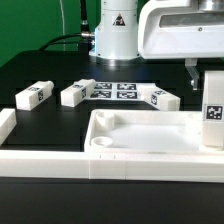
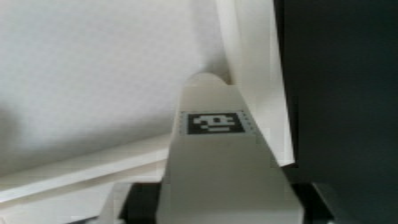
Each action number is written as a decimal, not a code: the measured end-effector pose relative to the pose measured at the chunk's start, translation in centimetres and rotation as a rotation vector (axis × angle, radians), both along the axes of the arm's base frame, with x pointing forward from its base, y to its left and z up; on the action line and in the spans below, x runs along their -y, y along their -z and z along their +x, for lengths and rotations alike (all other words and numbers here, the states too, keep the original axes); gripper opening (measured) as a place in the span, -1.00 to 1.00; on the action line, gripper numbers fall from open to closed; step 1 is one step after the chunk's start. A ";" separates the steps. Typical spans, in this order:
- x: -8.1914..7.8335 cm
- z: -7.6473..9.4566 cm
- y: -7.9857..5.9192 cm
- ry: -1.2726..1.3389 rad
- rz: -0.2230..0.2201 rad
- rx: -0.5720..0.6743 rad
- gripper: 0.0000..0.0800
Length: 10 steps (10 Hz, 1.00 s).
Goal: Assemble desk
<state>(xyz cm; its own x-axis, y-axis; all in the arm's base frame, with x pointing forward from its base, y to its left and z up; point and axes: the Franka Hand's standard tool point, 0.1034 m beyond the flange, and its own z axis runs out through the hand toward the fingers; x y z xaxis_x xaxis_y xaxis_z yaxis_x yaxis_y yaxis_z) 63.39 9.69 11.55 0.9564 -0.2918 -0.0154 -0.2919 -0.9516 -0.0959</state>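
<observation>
Closest in, the border rail [image 1: 40, 162] crosses the lower left of the exterior view. Beside it, at lower centre, the desk top [image 1: 150, 135] lies on the black table [image 1: 45, 125]. At the right edge, the gripper [image 2: 217, 198] clamps an upright leg [image 1: 212, 108] at the top's right end. Three loose legs [image 1: 33, 95] [image 1: 75, 93] [image 1: 163, 98] lie mid-frame.

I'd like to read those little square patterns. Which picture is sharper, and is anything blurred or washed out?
Exterior view: fairly sharp; the patterns on the marker board read clearly, and the white desk top stands bright against the black table, with faint shadows in its recesses. Wrist view: a little soft; the pattern on the leg is large and readable, but the white surfaces blend together.
</observation>
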 end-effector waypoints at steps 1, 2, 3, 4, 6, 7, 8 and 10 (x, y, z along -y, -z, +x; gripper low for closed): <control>0.1 0.1 0.0 0.116 0.011 -0.001 -0.27; 0.0 0.1 0.0 0.206 0.013 -0.006 -0.27; 0.1 0.1 0.0 0.307 0.022 -0.017 -0.27; 0.2 0.2 0.1 0.385 0.032 -0.027 -0.27; 0.1 0.1 0.1 0.559 0.046 -0.051 -0.27; 0.1 0.1 0.1 0.636 0.048 -0.060 -0.27; 0.1 0.1 0.1 0.651 0.049 -0.062 -0.27; 0.1 0.2 0.1 0.591 0.048 -0.054 0.17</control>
<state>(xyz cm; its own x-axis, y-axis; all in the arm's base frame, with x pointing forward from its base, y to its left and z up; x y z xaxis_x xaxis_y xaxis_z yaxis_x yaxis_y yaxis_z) 63.54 9.60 11.46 0.6293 -0.7724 -0.0861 -0.7767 -0.6211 -0.1048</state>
